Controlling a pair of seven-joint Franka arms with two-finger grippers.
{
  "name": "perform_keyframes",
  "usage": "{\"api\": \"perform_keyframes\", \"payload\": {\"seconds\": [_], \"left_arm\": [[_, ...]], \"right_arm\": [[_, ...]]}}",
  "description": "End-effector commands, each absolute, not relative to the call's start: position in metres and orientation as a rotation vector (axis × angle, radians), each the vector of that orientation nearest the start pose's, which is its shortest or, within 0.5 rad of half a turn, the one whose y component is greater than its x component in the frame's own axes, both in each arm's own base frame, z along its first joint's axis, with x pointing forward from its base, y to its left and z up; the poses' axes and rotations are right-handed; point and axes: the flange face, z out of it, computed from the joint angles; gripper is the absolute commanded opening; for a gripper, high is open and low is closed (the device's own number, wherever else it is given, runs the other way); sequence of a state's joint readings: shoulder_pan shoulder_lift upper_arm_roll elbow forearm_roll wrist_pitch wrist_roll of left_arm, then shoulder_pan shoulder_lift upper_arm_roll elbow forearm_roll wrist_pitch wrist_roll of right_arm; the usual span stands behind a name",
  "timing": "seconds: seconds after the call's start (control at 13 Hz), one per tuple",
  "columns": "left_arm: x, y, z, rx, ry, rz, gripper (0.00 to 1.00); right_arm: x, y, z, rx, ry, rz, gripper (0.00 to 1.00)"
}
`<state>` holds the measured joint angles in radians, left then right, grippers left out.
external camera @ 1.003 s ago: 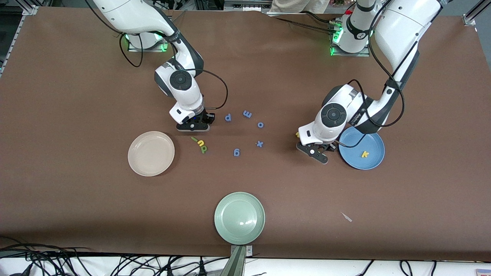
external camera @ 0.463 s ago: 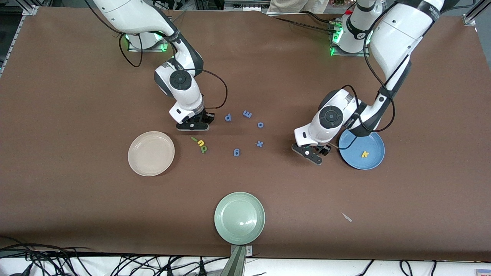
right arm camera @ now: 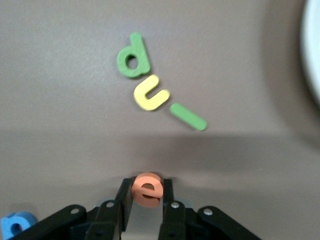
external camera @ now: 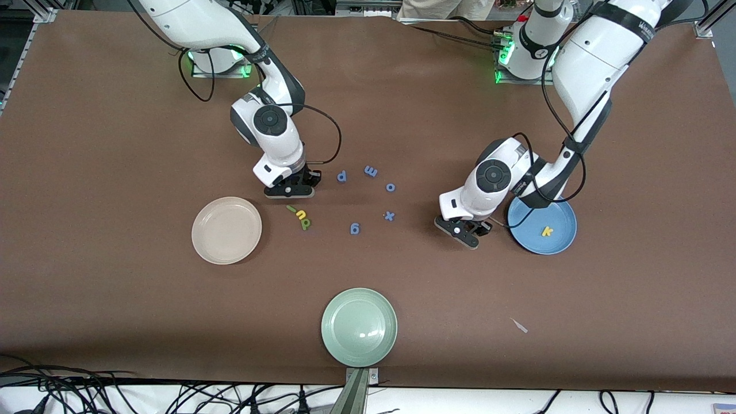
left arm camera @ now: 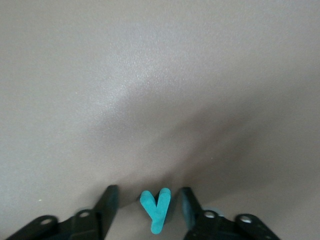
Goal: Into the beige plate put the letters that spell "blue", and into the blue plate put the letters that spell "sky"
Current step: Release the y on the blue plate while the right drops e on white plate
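Low in the left wrist view, left gripper (left arm camera: 146,212) straddles teal "y" (left arm camera: 156,209), jaws apart; close squarely. Right gripper (right arm camera: 145,196) pinches orange "e" (right arm camera: 148,189).

Orange "e" (right arm camera: 148,189) between end effector (right arm camera: 146,200) fingers

yellow k (external camera: 547,231) in blue plate (external camera: 560,244), l/u/b grouped

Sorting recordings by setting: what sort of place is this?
Probably a robotics lab: two white robot arms bolted to a brown-covered table, loose cables along the table's edge, small foam letters and coloured plates.
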<state>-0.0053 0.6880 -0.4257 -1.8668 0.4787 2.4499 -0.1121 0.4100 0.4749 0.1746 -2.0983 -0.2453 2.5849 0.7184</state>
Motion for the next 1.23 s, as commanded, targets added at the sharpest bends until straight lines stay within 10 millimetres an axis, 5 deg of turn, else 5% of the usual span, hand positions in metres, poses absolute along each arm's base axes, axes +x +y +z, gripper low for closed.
{"api": "perform_keyframes", "payload": {"seconds": [0.0,0.23,0.54,0.62,0.77,0.85,0.93,1.0,1.08,1.16], "left_arm": [[0.578,-0.248,0.163,-2.941,0.944,-0.009,0.19],[0.582,-0.246,0.173,-2.924,0.961,-0.024,0.16],[0.601,-0.201,0.222,-2.826,0.977,0.054,0.16],[0.608,-0.184,0.234,-2.807,0.995,0.074,0.16],[0.615,-0.152,0.237,-2.793,1.009,0.137,0.2],[0.617,-0.138,0.236,-2.801,0.987,0.15,0.26],[0.618,-0.121,0.233,-2.814,0.955,0.168,0.44],[0.614,-0.114,0.228,-2.81,0.957,0.207,0.46],[0.608,-0.113,0.222,-2.805,0.957,0.249,0.64],[0.609,-0.112,0.223,-2.804,0.952,0.254,0.96]], "right_arm": [[0.517,0.305,0.234,-3.232,-0.245,-0.066,0.16],[0.552,0.26,0.253,-3.251,-0.421,-0.081,0.16],[0.593,0.186,0.255,-3.245,-0.647,-0.085,0.18],[0.594,0.18,0.253,-3.218,-0.637,-0.071,0.24],[0.594,0.178,0.25,-3.199,-0.564,-0.054,0.56],[0.593,0.181,0.25,-3.199,-0.546,-0.052,0.63],[0.591,0.189,0.25,-3.196,-0.521,-0.045,0.64],[0.588,0.201,0.252,-3.19,-0.485,-0.054,0.64],[0.583,0.215,0.253,-3.185,-0.444,-0.057,0.64],[0.576,0.235,0.252,-3.175,-0.402,-0.054,0.64]]}}
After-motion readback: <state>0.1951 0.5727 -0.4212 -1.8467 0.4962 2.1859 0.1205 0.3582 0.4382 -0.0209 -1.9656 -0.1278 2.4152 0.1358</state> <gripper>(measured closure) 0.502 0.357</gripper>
